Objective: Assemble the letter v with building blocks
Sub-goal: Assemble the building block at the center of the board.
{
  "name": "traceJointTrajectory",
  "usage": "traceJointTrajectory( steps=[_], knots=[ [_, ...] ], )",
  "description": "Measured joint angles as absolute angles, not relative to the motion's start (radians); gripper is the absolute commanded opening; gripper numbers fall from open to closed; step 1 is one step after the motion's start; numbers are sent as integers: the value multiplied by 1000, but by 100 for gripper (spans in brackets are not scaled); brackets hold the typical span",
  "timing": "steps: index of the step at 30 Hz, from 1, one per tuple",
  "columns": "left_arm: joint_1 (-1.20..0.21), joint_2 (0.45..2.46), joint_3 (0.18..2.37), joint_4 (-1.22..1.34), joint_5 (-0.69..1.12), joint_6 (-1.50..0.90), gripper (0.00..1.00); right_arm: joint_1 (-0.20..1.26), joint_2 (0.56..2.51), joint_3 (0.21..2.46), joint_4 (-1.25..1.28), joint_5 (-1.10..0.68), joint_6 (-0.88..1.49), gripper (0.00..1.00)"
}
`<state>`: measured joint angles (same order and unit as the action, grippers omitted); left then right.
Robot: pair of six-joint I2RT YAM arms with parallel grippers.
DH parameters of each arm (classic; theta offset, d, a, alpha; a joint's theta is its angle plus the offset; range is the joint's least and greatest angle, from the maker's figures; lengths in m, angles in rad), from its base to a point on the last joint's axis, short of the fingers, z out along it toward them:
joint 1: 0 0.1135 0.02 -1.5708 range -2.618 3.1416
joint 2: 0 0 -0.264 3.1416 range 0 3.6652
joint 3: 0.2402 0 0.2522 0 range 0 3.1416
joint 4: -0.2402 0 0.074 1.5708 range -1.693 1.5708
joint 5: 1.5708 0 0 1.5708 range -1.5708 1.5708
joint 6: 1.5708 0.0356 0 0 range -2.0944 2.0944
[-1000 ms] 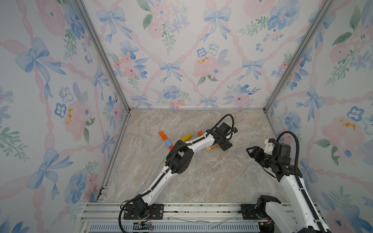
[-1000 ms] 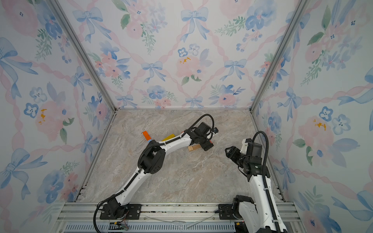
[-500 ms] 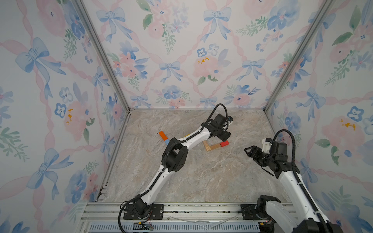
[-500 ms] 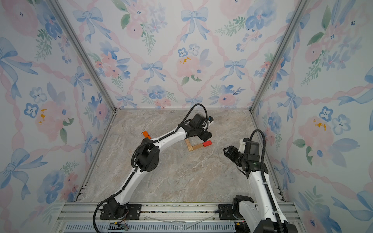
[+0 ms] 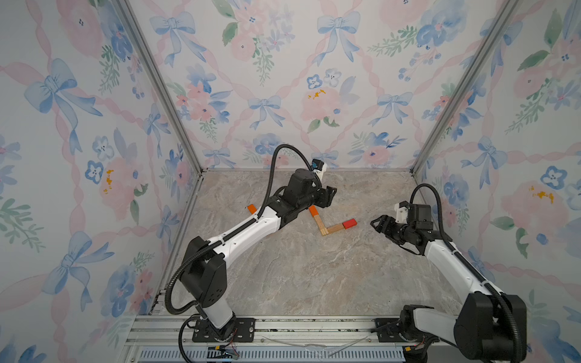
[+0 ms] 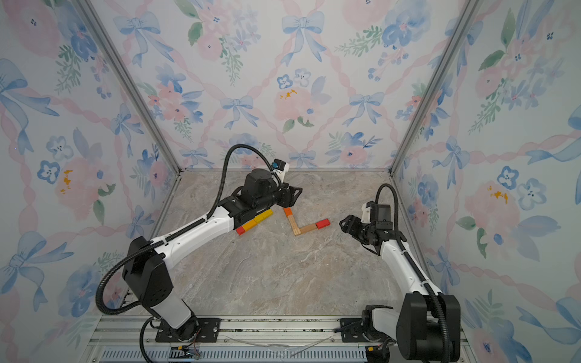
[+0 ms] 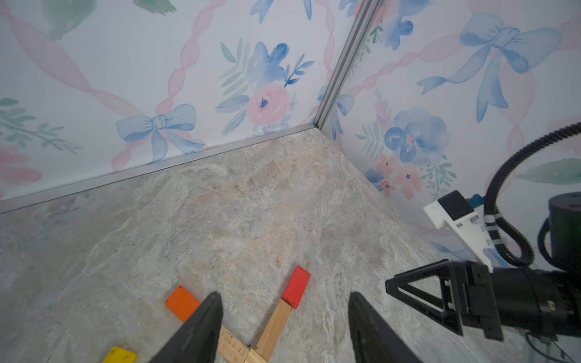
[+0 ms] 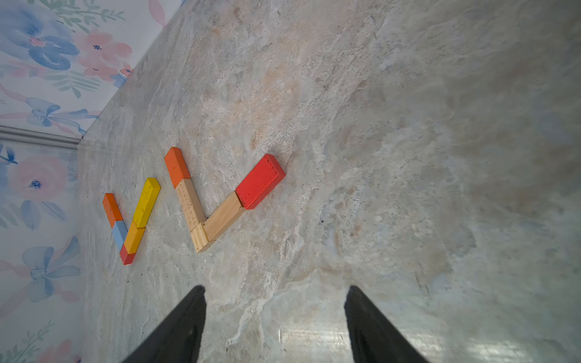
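Left gripper point(image 5: 330, 197): jaws apart, empty, over the orange tip of the tan V point(image 8: 201, 234), seemingly not touching. Right gripper point(image 5: 377, 223): jaws wide, empty, facing that V's red tip, well apart. Building blocks point(image 8: 259, 180) flat on tabletop point(image 5: 298, 276); second V point(image 8: 127, 248), multicoloured, lies beyond the first from right jaws

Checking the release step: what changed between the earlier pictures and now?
The left gripper pulled back from over the V of tan wooden, orange and red bricks toward the rear wall, jaws open and empty. The right gripper edged toward it, open. That V and the multicoloured brick V lie unmoved.
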<state>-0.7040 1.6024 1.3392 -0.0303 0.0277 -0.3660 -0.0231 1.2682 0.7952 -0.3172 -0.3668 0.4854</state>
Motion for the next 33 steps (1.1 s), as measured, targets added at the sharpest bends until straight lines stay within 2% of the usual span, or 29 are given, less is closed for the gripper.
traceJointTrajectory(
  steps=[7, 16, 25, 33],
  knots=[
    [-686, 1422, 1010, 15, -72, -484, 58, -18, 1447, 849, -220, -367, 459, 73],
    [-687, 1290, 740, 126, -146, -614, 56, -16, 1647, 904, -86, -373, 452, 73],
    [-687, 1251, 668, 162, -175, -664, 56, -1, 1819, 1007, -16, -400, 460, 71],
    [-687, 1250, 668, 163, -187, -667, 55, 40, 1883, 1060, -2, -413, 470, 70]
  ],
)
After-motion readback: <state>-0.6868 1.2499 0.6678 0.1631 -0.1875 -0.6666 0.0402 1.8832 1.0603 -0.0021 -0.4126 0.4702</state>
